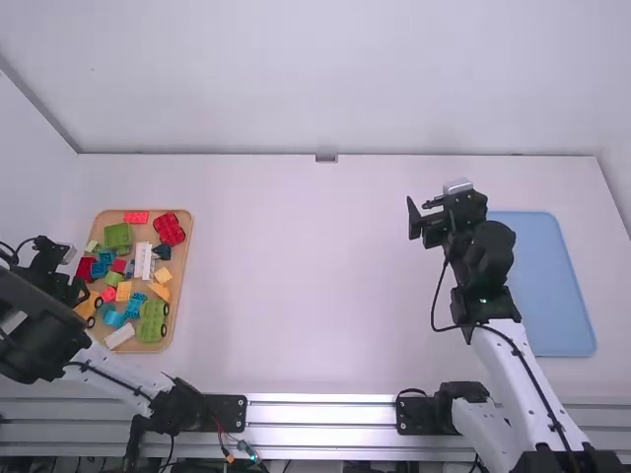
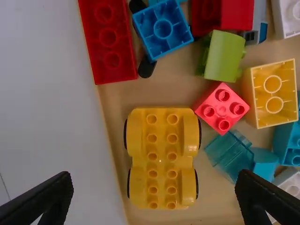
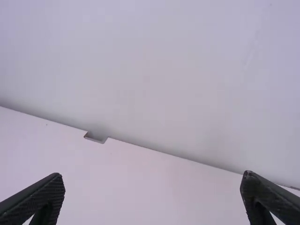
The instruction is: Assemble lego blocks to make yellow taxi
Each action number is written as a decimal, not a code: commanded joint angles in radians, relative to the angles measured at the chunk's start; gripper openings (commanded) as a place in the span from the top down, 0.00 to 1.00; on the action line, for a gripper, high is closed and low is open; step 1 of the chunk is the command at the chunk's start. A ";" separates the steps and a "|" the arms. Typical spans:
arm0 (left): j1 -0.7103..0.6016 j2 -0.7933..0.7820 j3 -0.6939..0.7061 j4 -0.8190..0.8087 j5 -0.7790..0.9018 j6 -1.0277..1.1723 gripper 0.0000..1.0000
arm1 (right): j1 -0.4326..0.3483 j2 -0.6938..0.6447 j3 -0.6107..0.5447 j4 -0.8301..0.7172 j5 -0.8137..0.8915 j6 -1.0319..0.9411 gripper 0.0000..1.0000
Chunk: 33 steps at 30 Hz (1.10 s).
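The left claw point(image 2: 155, 181) is hanging above the wooden tray point(image 1: 189, 258), its 2 fingers standing wide with nothing between them. Below it, the yellow wheeled base point(image 2: 161, 159) is lying near the tray's edge, studs up. That pose is leaving its 2 rows of studs free to take blocks, and the wide opening is probably allowing room for a grip across the sides.

The yellow block point(image 2: 256, 101) is resting beside the coral block point(image 2: 221, 108) and is showing its hollow underside, so it is likely needing a turn before anything is pressing it onto the base. The loose pieces are lying close together, so a finger coming down could be nudging neighbours.

The right claw point(image 3: 153, 177) is hanging over the tabletop point(image 1: 315, 286), also wide and empty, well apart from the tray, perhaps waiting to be steadying the build. The blue board point(image 1: 547, 296) is lying flat beside the right arm, probably serving as the assembly spot. The taxi is needing its first join, with lifting the base seeming the next step.
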 commanded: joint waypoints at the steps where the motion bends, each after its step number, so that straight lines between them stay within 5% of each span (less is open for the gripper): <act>1: 0.004 -0.002 -0.005 0.002 0.030 0.020 0.08 | 0.006 0.006 0.034 -0.003 -0.004 0.003 0.01; 33: -0.041 0.129 -0.006 0.039 -0.054 -0.014 0.16 | 0.006 0.006 0.034 -0.044 -0.002 0.003 0.01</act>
